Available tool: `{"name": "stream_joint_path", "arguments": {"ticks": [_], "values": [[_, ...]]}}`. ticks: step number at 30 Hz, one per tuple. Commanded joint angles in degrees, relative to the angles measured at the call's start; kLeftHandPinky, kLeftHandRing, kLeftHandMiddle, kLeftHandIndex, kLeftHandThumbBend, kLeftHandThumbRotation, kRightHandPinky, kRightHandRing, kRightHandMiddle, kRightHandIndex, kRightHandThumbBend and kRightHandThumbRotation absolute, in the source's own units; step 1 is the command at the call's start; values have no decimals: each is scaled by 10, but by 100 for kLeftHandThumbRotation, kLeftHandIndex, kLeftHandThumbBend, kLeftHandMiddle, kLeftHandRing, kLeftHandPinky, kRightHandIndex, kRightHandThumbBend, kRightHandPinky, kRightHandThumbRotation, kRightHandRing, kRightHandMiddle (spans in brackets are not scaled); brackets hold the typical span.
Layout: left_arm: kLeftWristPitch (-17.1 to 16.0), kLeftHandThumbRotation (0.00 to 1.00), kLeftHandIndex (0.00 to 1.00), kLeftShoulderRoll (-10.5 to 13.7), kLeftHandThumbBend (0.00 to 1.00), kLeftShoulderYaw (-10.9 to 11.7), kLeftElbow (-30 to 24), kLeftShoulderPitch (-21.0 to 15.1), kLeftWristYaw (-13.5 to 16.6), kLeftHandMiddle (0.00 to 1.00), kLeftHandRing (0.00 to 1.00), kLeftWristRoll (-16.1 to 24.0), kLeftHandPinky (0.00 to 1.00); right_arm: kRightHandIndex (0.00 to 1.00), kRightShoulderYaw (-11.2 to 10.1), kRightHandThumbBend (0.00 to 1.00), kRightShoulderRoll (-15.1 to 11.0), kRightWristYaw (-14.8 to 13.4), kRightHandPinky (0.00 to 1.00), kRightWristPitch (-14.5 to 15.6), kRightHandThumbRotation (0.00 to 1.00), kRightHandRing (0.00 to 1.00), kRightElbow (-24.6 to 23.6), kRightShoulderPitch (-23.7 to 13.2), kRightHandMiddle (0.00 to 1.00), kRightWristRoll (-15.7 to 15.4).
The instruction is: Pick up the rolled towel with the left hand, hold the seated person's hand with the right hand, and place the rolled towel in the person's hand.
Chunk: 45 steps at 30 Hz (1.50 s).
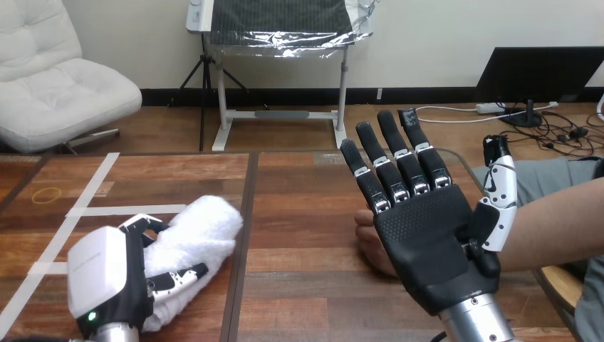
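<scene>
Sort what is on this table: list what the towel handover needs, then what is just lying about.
For the job: rolled towel, gripped by the left hand; right hand, open, palm up; the person's hand just behind it.

Lying about: yellow ring; white tape strips on the table.

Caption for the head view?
Robot's left hand curled round the rolled towel on the table; open right hand in front of the person's hand.

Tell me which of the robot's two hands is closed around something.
The left hand: its fingers curl round the white fluffy rolled towel lying on the wooden table. The right hand is open, fingers straight, in front of the person's hand.
</scene>
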Motion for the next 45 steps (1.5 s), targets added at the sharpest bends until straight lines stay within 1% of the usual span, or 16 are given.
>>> {"name": "stream_joint_path", "arguments": {"ticks": [1, 2, 4, 5, 7, 8, 10, 11, 14, 20, 25, 31, 33, 40, 43, 45], "values": [[-91, 0, 55, -2, 64, 21, 6, -18, 8, 46, 38, -48, 31, 100, -5, 41, 22, -1, 100, -3, 73, 100, -28, -25, 99, 10], [-124, 0, 55, -6, 63, 27, 9, -16, -1, 47, 38, -74, 31, 100, -5, 41, 22, 0, 100, -3, 73, 100, -27, -25, 99, 10], [-160, 0, 54, -10, 63, 34, 14, -15, -11, 47, 39, -103, 33, 100, -5, 41, 22, 1, 100, -3, 73, 100, -27, -26, 99, 10], [-180, 0, 54, -16, 63, 40, 11, -13, -25, 47, 40, -128, 33, 100, -5, 41, 22, 0, 100, -3, 73, 100, -27, -26, 99, 10], [-199, 0, 54, -21, 63, 45, 10, -11, -40, 47, 41, -153, 35, 100, -6, 41, 22, 0, 100, -3, 73, 100, -26, -26, 99, 10], [-221, 0, 54, -27, 63, 50, 9, -9, -58, 47, 41, -182, 35, 100, -6, 41, 22, 0, 100, -3, 73, 100, -26, -26, 99, 10], [-248, 0, 54, -34, 64, 56, 10, -9, -79, 47, 41, -214, 37, 100, -6, 42, 22, 0, 100, -3, 73, 99, -26, -27, 99, 10], [-257, 0, 54, -45, 64, 61, -3, -5, -107, 47, 41, -255, 37, 100, -6, 42, 21, 1, 100, -3, 73, 99, -26, -27, 98, 10], [-272, 0, 53, -62, 68, 68, -25, -1, -159, 46, 41, -329, 38, 100, -7, 41, 21, 1, 100, -3, 73, 99, -24, -28, 98, 10], [-289, 3, 52, -82, 71, 74, -55, 2, -223, 45, 41, -412, 40, 100, -8, 42, 21, -1, 100, -2, 73, 99, -22, -30, 98, 14], [-305, 3, 52, -90, 71, 79, -65, 2, -267, 45, 41, -452, 41, 100, -7, 42, 22, -1, 100, -3, 72, 99, -21, -30, 98, 12], [-308, 2, 53, -104, 69, 89, -84, 4, -327, 45, 41, -506, 41, 100, -8, 42, 24, -5, 100, -3, 72, 99, -21, -31, 97, 13], [-301, 2, 53, -111, 70, 93, -95, 5, -342, 45, 41, -524, 40, 100, -8, 42, 24, -4, 100, -3, 72, 99, -21, -31, 98, 14], [-291, 2, 53, -124, 71, 104, -118, 9, -372, 45, 40, -542, 38, 100, -8, 41, 24, 0, 100, -4, 72, 100, -19, -32, 99, 13], [-293, 2, 53, -127, 71, 108, -124, 10, -385, 45, 40, -542, 38, 100, -10, 41, 25, 3, 100, -4, 72, 100, -18, -32, 99, 15], [-290, 2, 53, -130, 70, 111, -129, 11, -388, 45, 40, -538, 38, 100, -11, 41, 24, 3, 100, -4, 72, 100, -17, -33, 99, 15]]}}
